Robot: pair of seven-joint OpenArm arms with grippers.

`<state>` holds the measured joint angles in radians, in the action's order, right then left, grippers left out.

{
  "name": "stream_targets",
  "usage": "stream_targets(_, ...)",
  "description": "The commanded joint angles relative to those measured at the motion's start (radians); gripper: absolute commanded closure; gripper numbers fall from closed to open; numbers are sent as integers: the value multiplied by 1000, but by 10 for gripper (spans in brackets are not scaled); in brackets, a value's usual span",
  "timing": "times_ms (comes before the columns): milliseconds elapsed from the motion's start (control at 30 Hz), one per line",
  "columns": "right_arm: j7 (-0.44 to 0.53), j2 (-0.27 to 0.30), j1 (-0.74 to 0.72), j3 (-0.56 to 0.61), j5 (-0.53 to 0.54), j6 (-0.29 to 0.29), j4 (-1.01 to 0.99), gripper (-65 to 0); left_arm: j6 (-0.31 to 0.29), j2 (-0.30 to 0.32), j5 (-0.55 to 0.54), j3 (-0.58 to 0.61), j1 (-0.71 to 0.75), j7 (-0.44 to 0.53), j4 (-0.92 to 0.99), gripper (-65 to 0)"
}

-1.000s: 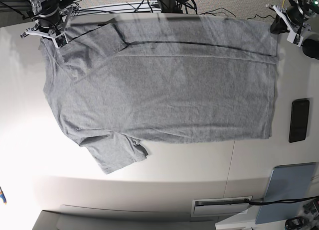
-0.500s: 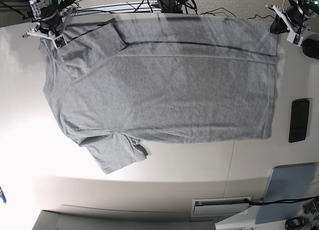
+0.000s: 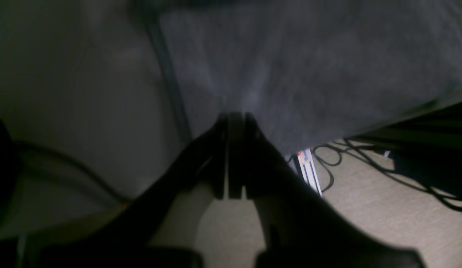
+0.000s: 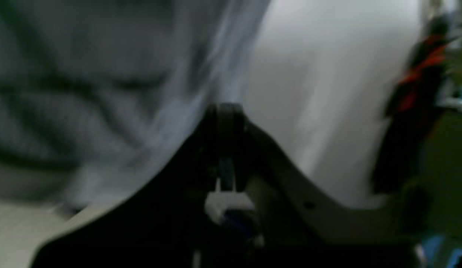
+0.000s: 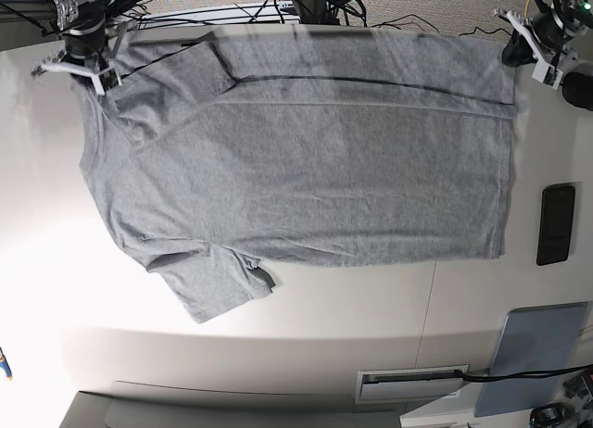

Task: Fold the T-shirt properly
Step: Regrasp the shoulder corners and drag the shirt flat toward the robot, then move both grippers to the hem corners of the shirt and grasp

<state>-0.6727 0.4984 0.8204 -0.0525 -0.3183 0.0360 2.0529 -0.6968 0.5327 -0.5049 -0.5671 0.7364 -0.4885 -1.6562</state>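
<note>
The heather-grey T-shirt (image 5: 306, 169) lies spread on the white table (image 5: 324, 317), plain side up, neck end at the view's left and hem at the right. Its far side is folded over onto the shirt, with a dark shadow line along the strip's inner edge. My left gripper (image 5: 515, 50) is at the far hem corner. In the left wrist view it (image 3: 234, 116) is shut on the grey cloth (image 3: 309, 67). My right gripper (image 5: 88, 76) is at the far shoulder. In the blurred right wrist view it (image 4: 224, 108) is shut on the shirt's edge (image 4: 104, 93).
A black phone (image 5: 556, 224) lies right of the hem. A grey-blue flat panel (image 5: 537, 354) and a white slotted box (image 5: 412, 383) sit at the near right. Cables (image 5: 278, 6) run behind the table's far edge. One sleeve (image 5: 218, 284) points toward the near side.
My right gripper has shifted slightly to the view's left, drawing the shoulder corner with it. My left gripper has hardly moved.
</note>
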Motion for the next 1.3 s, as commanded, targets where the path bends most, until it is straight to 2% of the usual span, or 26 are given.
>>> stream_targets(0, 20, 12, 4, -8, -32, 11, 42, 0, -1, 25, -13, -13, 6, 17, -33, -18)
stream_targets(100, 15, 12, -22, -8, -61, 11, 98, 0, 5, 53, -14, -13, 5, 18, -84, -195)
stream_targets(167, 19, 12, -57, -8, -60, 12, 106, -69, 96, 71, -32, -13, -11, 18, -109, -290)
stream_targets(233, 19, 12, -97, -8, -53, 11, 105, -168, 169, 85, -75, -12, -53, 19, -109, -343)
stream_targets(300, 19, 12, -140, -8, -34, 11, 105, -225, 192, 89, -107, -12, -120, 19, -95, -348)
stream_targets(467, 37, 11, -235, -8, -19, 13, 105, -229, 182, 88, -147, 28, -345, 17, -4, -348)
stream_targets(533, 39, 11, -274, -8, 24, 13, 105, -229, 186, 88, -123, 85, -449, 17, 58, -348)
stream_targets(700, 38, 11, -340, -8, 88, 12, 61, -229, 253, 88, -48, 261, -719, 18, 268, -348)
stream_targets(933, 26, 11, -394, -8, 138, 12, -58, -229, 256, 87, 10, 452, -1074, 64, 654, -348)
stream_targets(1100, 26, 11, -397, -8, 139, 12, -71, -229, 256, 78, 43, 543, -1241, 118, 902, -348)
stream_targets(1200, 25, 11, -403, -8, 139, 12, -71, -229, 259, 58, 121, 588, -1293, 148, 992, -348)
stream_targets(1267, 22, 11, -406, -8, 139, 12, -71, -229, 283, 42, 179, 602, -1307, 162, 1020, -348)
